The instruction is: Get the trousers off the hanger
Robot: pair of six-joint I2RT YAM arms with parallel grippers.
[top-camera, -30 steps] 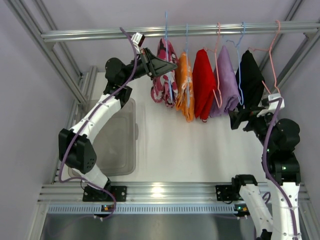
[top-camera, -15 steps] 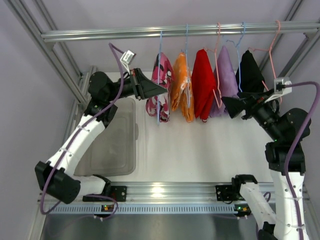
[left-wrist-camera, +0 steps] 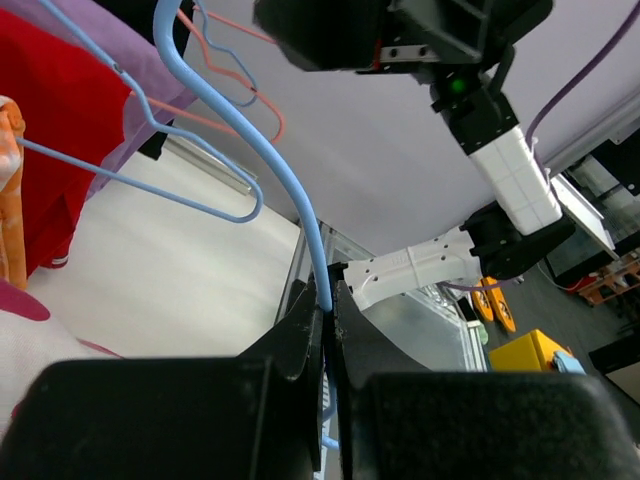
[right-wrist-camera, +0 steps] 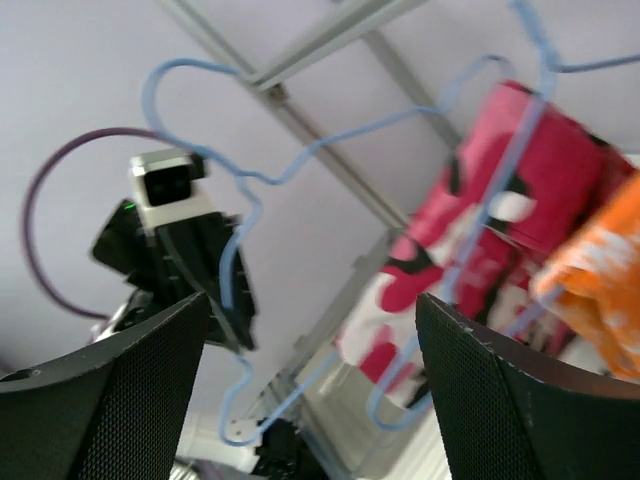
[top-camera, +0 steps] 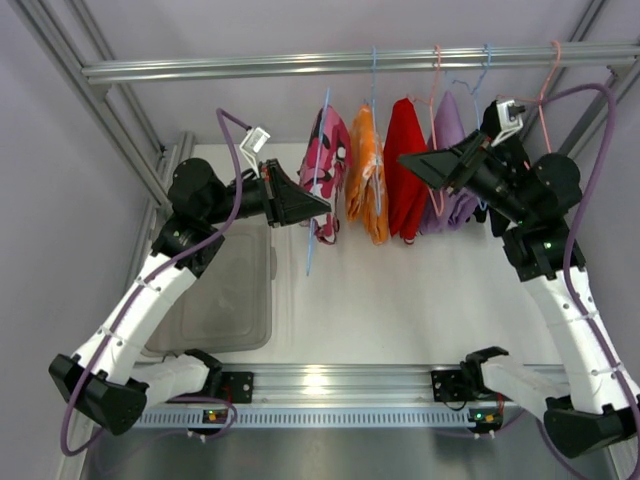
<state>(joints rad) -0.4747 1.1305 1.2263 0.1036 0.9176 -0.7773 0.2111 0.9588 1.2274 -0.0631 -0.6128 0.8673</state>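
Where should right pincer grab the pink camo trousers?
Likely the lower end of the pink-white-black camouflage cloth trousers, from the near side: they drape over the blue wire hanger the left pincer clamps, and orange trousers crowd their right.

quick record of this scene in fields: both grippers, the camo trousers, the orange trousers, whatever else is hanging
left gripper: shut on the wire of the blue hanger
right gripper: open, holding nothing, pointed toward the camo trousers
camo trousers: draped on the blue hanger
orange trousers: on their own hanger under the rail
also hanging: red garment, purple garment, black garment
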